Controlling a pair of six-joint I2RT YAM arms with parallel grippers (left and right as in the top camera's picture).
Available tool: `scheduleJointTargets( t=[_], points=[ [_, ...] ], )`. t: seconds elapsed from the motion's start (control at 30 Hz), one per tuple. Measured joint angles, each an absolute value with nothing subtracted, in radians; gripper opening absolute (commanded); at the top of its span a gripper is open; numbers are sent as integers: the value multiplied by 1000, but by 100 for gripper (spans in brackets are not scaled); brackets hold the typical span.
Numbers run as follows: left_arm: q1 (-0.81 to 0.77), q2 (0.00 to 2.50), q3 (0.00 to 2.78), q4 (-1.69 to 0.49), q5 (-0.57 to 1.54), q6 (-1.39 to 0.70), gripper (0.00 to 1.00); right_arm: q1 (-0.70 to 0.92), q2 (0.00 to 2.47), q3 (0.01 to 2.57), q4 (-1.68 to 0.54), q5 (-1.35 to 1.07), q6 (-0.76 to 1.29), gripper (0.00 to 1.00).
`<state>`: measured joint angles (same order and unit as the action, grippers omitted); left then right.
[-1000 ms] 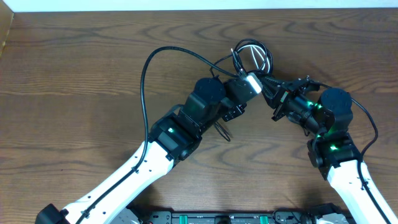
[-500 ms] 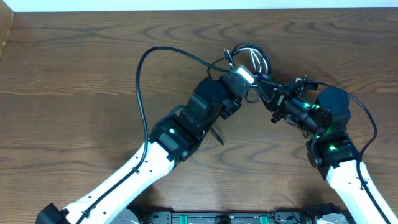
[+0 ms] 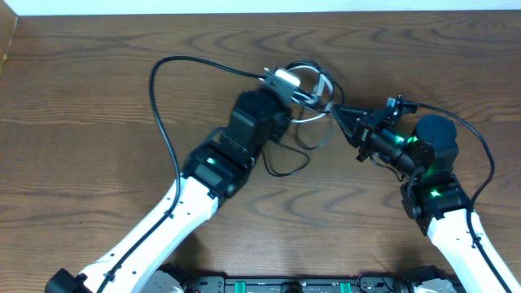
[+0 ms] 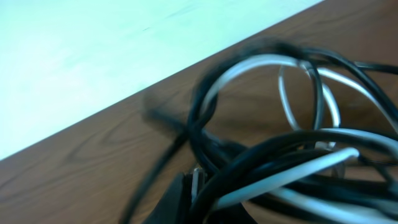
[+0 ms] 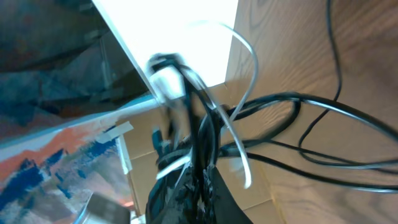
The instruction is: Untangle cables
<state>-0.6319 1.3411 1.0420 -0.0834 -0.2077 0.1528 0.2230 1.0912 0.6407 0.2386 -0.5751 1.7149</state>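
Note:
The cables (image 3: pixel 316 83), black and white cords in a tangled bundle, hang between my two grippers near the table's far middle. My left gripper (image 3: pixel 295 85) is shut on the bundle's left side. In the left wrist view the blurred cable loops (image 4: pixel 292 155) fill the frame just above the left gripper (image 4: pixel 194 194). My right gripper (image 3: pixel 341 113) points left and is shut on strands at the bundle's right side. The right wrist view shows the right gripper (image 5: pixel 202 186) with black strands (image 5: pixel 202 134) clamped in it and a white cord (image 5: pixel 250 68) arcing past. One black loop (image 3: pixel 286 169) sags toward the table.
A thicker black arm cable (image 3: pixel 155 89) arcs wide to the left of the left arm. Another arm cable (image 3: pixel 487 159) curves right of the right arm. The brown wooden table (image 3: pixel 98 49) ends at a white strip along the far edge.
My left gripper has swung left and slightly away with the cables, drawing the bundle out from the right gripper. A black loop now hangs lower. The right gripper has hardly moved.

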Motion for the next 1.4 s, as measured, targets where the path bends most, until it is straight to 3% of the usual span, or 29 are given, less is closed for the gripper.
scheduleJointTargets(
  t=[0.13, 0.3, 0.43, 0.63, 0.97, 1.4],
  points=[
    [-567, 1341, 1042, -99, -238, 123, 7, 223, 1091, 641, 238, -577, 1632, 1],
    [-540, 1341, 1042, -115, -236, 100, 8, 223, 1091, 641, 227, -580, 1505, 8],
    [-539, 1341, 1042, -120, -185, 94, 7, 223, 1091, 641, 176, -580, 1440, 32],
    [-539, 1341, 1042, -123, -77, 82, 7, 220, 1091, 641, 152, -579, 1356, 51],
    [-539, 1341, 1042, -123, 168, 78, 7, 220, 1091, 641, 153, -571, 1341, 49],
    [-544, 1341, 1042, -109, 450, 78, 8, 220, 1091, 641, 153, -559, 1607, 39]
  ],
)
